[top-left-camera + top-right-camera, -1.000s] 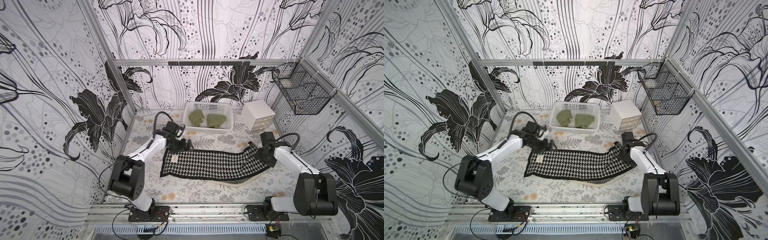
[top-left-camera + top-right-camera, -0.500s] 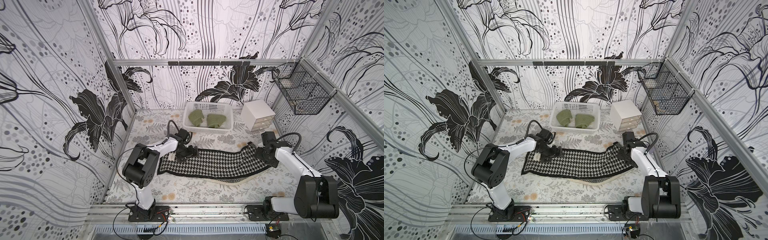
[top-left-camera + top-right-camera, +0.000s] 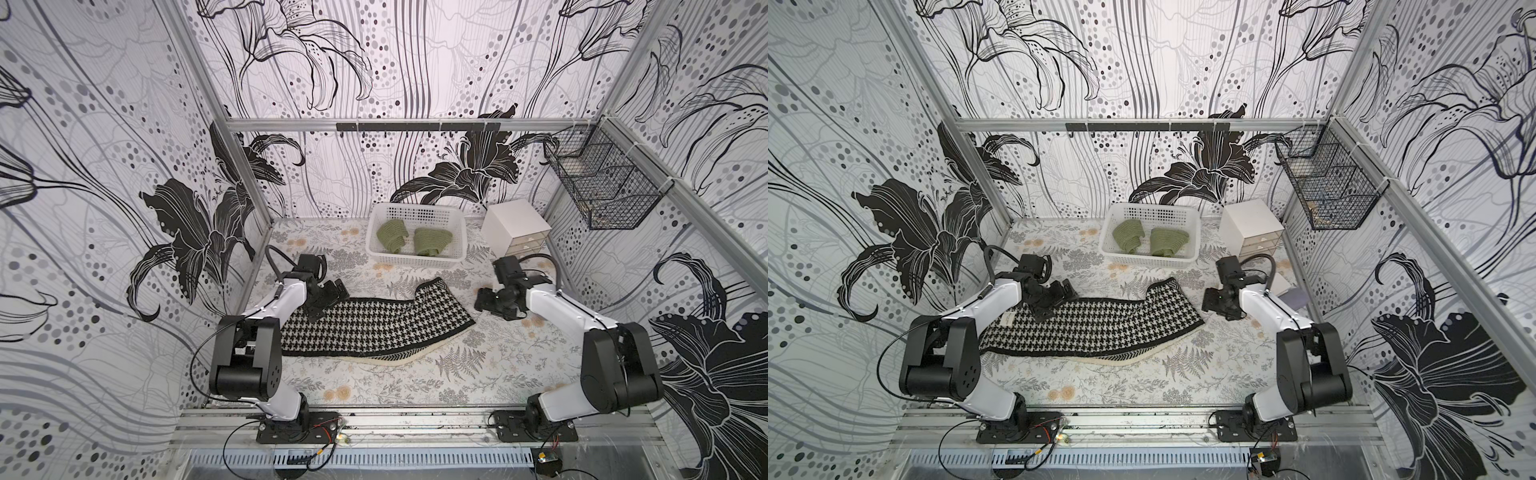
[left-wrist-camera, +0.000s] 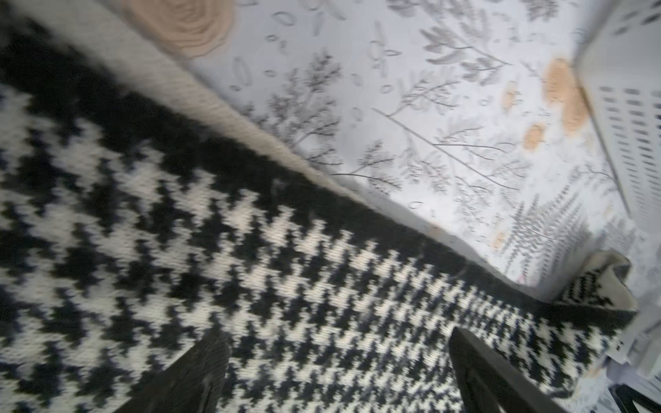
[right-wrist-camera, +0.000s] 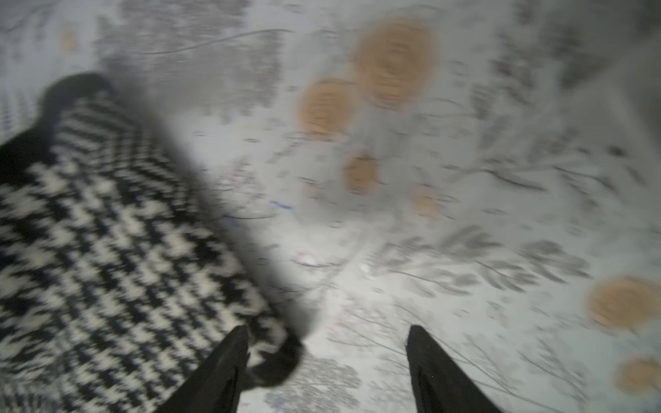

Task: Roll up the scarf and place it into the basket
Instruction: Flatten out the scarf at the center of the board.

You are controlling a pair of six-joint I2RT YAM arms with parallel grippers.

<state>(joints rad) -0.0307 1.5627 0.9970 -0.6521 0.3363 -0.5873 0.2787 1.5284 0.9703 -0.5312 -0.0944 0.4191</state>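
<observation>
Left gripper [image 3: 328, 300] sat low over the left end of the houndstooth scarf [image 3: 374, 328], jaws spread wide and nothing pinched. The left wrist view showed both fingers [image 4: 200, 368] hovering above the knit. The scarf was flat on the floral table cover [image 3: 415, 386], not rolled at all. It lay between the two arms with a cream underlayer peeking out along the near edge, and its right end kinked up toward the back.

Behind it, just a small gap from its kinked end, stood the white perforated basket [image 3: 415, 262] with two green rolled knits [image 3: 392, 235] already inside, so space in there looked a bit tight.

The right gripper [image 3: 484, 300] was open too, just off the scarf's right end and holding nothing.

My take: the roll hadn't started. I'd grab the short left edge through both layers – otherwise the cream one slides out – and tuck the first turn snug. The right arm could pin or lightly tension the far end, and straightening that kink first would keep the roll from coning
</observation>
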